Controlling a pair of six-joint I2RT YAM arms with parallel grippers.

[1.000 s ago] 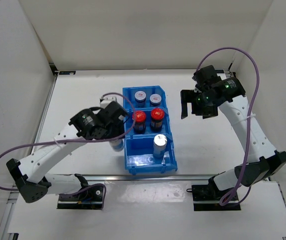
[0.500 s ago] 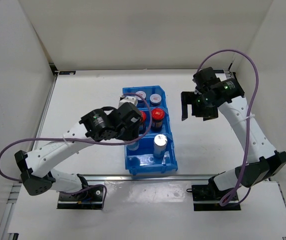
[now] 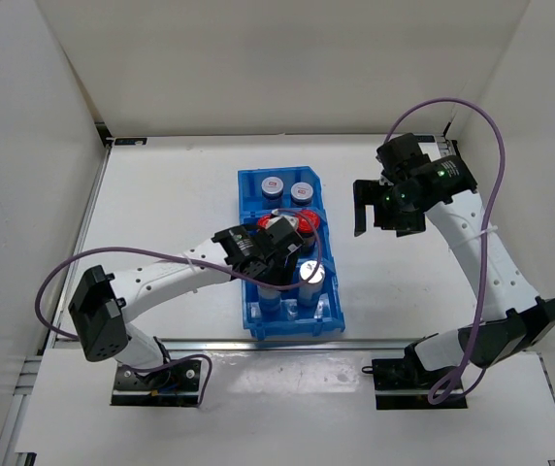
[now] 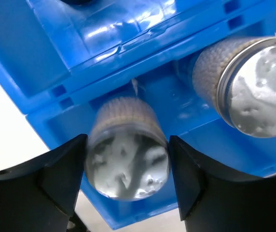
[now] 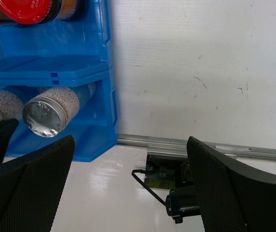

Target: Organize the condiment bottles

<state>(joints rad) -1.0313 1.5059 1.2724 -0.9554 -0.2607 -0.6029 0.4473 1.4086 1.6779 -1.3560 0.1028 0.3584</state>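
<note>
The left gripper (image 4: 127, 180) releases a silver-capped clear cylindrical jar (image 4: 126, 145); the right gripper (image 3: 364, 208) hangs spread, right of the large blue plastic three-compartment bin (image 3: 245, 199); the released jar is in the bin's near compartment, a second silver-capped jar (image 4: 254, 96) beside it.

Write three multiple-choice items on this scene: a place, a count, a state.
1. The jar between the left gripper's jaws is in the bin's: A far compartment; B middle compartment; C near compartment.
2. Grey-white caps in the far compartment: A one; B two; C three.
3. The right gripper is: A open, empty; B shut on a jar; C shut on the bin wall.
C: it is beside the other silver-capped jar, nearest the arm bases. B: two show from above. A: nothing between its spread jaws.
</note>
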